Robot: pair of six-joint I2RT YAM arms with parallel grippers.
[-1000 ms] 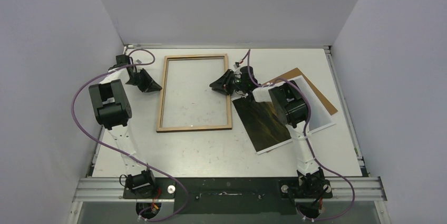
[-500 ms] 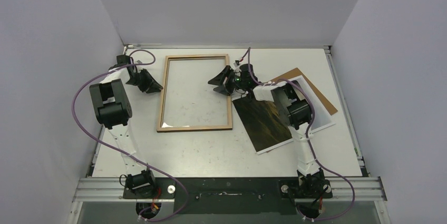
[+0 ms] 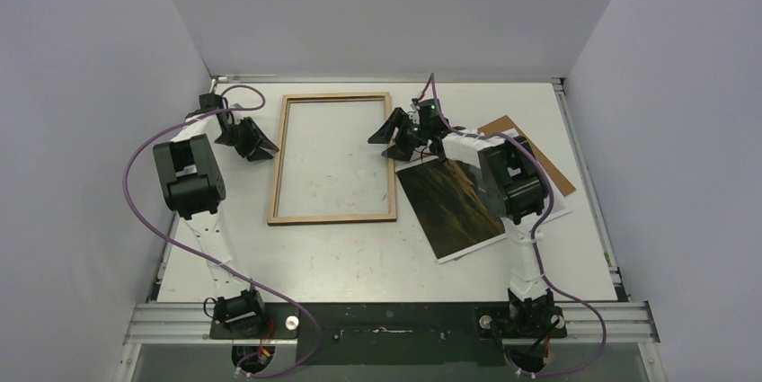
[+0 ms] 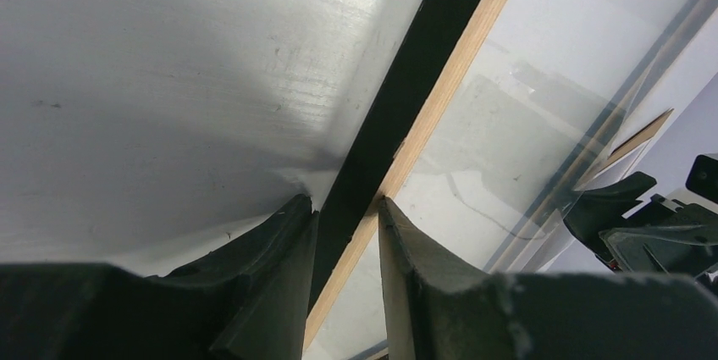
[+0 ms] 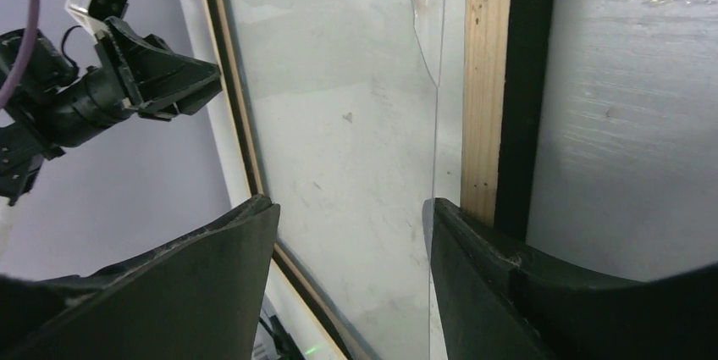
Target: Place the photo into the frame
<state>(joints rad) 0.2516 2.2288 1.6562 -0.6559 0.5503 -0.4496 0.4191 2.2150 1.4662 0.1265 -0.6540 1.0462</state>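
The frame (image 3: pixel 332 217) lies wood-side up on the table (image 3: pixel 359 261), left of centre, unmoved since a second ago. The photo (image 3: pixel 454 207) lies just right of it on a brown backing board (image 3: pixel 539 153), partly hidden under the right arm. The right gripper (image 5: pixel 351 202) has drawn back from the right rim, jaws wider, empty. The left gripper (image 4: pixel 345 201) has parted slightly astride the left rim; contact is unclear.

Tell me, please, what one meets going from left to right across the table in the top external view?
left gripper → frame → right gripper, at the frame's right rail → photo → backing board, partly under the photo and showing past its far and right edges
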